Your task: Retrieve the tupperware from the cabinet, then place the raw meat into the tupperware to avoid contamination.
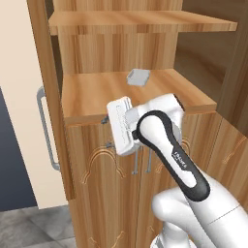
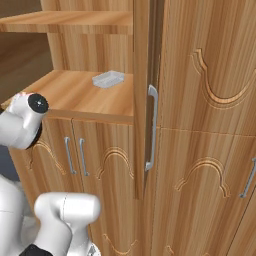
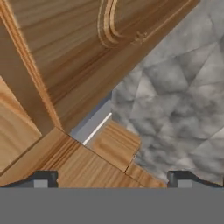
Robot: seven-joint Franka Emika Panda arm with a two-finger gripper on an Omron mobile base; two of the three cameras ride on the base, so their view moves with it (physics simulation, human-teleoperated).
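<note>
Tupperware (image 1: 138, 77) mid-shelf, seemingly clear all round.

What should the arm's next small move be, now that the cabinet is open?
Probably raise the open end effector above the shelf edge and point it at the tupperware. The box sits untouched toward the back of the cabinet shelf, while the hand hangs below shelf level, its camera facing the open upper door and floor.
</note>
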